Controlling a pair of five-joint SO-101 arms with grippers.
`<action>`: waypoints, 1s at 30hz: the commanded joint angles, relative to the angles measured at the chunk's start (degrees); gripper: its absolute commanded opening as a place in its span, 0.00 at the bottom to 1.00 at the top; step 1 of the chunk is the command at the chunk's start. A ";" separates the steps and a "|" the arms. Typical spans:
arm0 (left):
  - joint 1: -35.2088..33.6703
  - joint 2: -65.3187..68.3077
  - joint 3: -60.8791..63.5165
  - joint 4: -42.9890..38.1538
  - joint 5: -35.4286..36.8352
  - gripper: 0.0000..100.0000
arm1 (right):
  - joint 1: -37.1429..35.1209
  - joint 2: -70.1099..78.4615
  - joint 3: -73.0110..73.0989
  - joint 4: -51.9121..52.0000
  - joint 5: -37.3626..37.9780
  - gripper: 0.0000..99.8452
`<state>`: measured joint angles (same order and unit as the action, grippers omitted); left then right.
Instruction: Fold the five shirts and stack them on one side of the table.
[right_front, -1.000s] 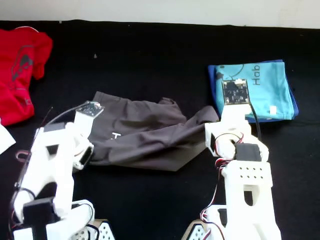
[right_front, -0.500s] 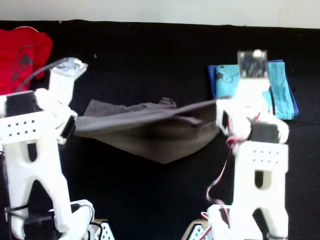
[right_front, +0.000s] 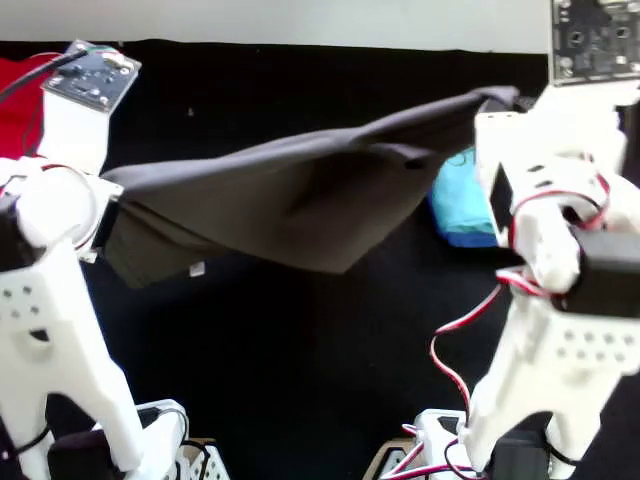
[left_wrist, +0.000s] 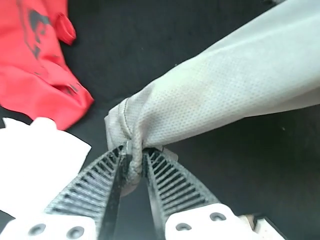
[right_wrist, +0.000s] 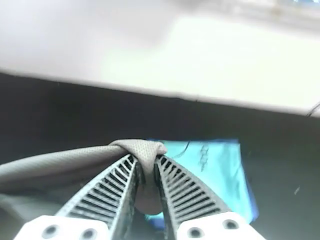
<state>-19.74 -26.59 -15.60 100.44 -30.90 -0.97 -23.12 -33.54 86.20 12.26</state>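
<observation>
A dark grey shirt hangs stretched in the air between both raised arms, sagging in the middle above the black table. My left gripper is shut on one bunched corner of the grey shirt. My right gripper is shut on the opposite corner of the grey shirt. A folded turquoise shirt lies on the table at the right, partly hidden behind the right arm; it also lies beyond the right gripper as the turquoise shirt. A red shirt lies crumpled at the table's far left.
The table is covered with black cloth. A white sheet lies near the red shirt by the left arm. A pale wall runs behind the table's far edge. Red and white wires hang by the right arm's base.
Both arms have risen, lifting the grey shirt from the table into the air and pulling it taut between them. The right arm now covers most of the turquoise shirt.
</observation>
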 joint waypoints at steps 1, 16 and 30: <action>-0.31 -4.09 -3.65 0.44 0.44 0.01 | 1.10 -0.40 -8.40 0.92 2.20 0.01; -0.13 -9.27 19.65 -1.05 0.09 0.01 | 0.84 0.04 -10.86 9.27 1.93 0.01; 0.22 -9.19 43.12 -5.27 0.09 0.01 | -8.04 -0.13 6.37 14.02 -0.79 0.01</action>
<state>-19.74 -35.56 23.69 97.19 -30.90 -6.77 -23.03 -31.25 99.65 13.49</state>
